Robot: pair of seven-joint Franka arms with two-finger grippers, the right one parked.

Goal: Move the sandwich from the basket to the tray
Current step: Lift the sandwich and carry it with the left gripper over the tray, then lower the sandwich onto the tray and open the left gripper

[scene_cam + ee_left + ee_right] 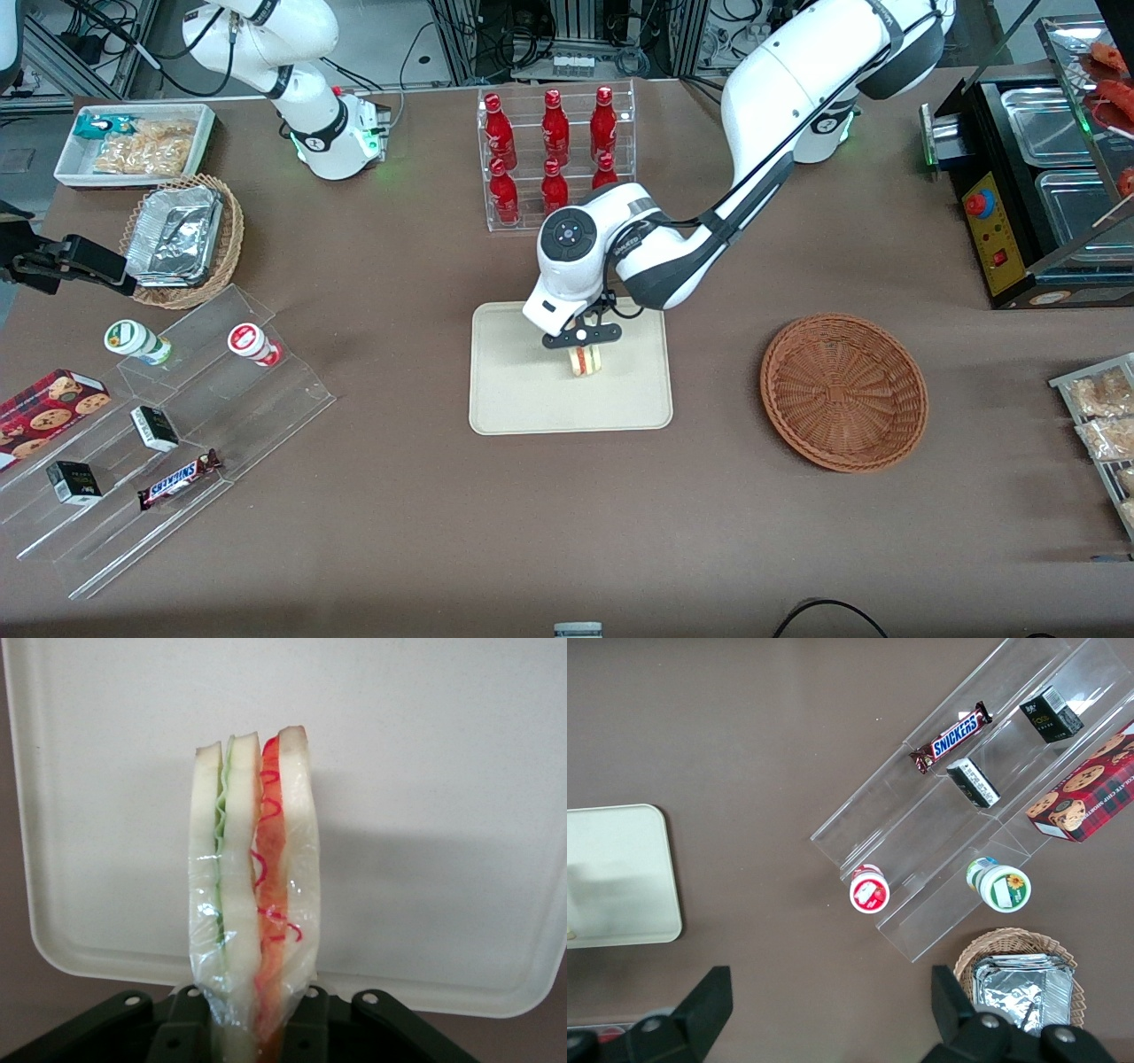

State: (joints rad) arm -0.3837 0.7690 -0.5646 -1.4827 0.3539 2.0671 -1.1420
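Sandwich [585, 360] stands on edge over the tray [505, 399], pinched in your gripper [582, 347]; release it upright and it may topple.

Bright, even overhead light throughout, with soft shadows on the counter [567, 532], a faint shadow on the tray [425, 850], and sharp focus.

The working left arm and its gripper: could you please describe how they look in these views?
The left arm is glossy white with rounded segments, dark grey joint sections and a black cable along it. Its wrist carries a round black cap with small blue-lit buttons. The gripper, over the tray with the sandwich, is black, with a small white dot on its crossbar and screw holes in its body.
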